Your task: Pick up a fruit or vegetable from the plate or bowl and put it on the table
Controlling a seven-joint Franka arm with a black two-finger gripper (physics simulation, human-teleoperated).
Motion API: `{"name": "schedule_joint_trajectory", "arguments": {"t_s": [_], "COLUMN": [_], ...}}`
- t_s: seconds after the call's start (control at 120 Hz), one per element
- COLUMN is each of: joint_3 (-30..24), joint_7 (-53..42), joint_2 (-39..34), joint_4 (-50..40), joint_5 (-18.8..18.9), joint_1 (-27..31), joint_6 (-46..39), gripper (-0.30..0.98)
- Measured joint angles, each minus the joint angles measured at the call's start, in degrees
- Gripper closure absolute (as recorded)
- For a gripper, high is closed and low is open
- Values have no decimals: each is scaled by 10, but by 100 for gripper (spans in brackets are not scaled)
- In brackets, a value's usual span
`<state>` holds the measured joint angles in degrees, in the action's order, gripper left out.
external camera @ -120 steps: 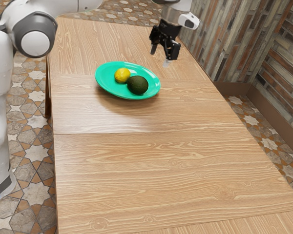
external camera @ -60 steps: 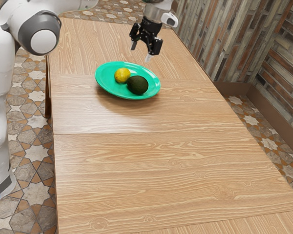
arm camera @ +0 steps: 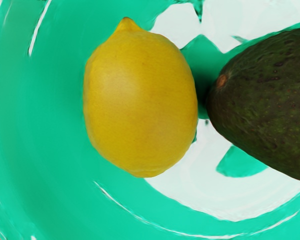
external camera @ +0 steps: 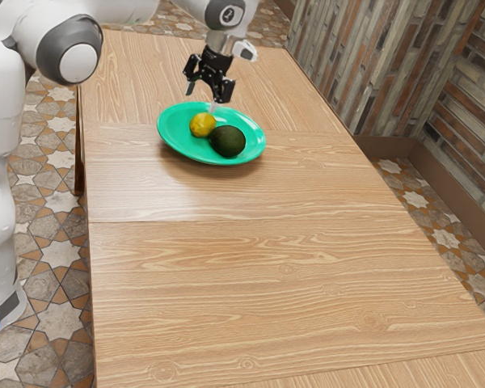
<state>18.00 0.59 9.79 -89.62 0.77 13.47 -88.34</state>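
End effector [external camera: 201,99]: found above the plate [external camera: 174,127], aimed downward, jaws standing wide, with nothing between. Lemon [external camera: 202,124] found on the plate, below the open jaws and almost directly beneath by the exterior view; also seen close under the hand in the wrist view. Judged the likely pick, being nearest the line of descent. Avocado [external camera: 228,141] found on the same plate, just beside the lemon, toward the exterior view's right and lower edge. Narrow gap noted between the two in the wrist view, with the avocado's stem end facing the lemon's flank.

Long axis of the lemon, from pointed tip to blunt end: running roughly crosswise to the line from lemon to avocado. Spread of the jaws: judged to run roughly along that same line. Hence judged fit for a grip across the lemon's narrower width, with one jaw to enter the gap and the other to pass on the far flank.

Step in hand: approach to grasp, early in the task. Next called for: a straight lowering, centred on the lemon. Risk to record: jaw landing on the avocado, or nudging the lemon into a roll. Placement on the table [external camera: 267,267]: outstanding.
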Motion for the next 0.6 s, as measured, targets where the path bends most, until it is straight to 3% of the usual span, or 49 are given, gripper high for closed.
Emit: {"name": "schedule_joint_trajectory", "arguments": {"t_s": [0.6], "joint_3": [15], "joint_7": [-49], "joint_2": [35], "joint_4": [-33], "joint_5": [-26], "joint_1": [22], "joint_6": [-101], "gripper": [0]}}
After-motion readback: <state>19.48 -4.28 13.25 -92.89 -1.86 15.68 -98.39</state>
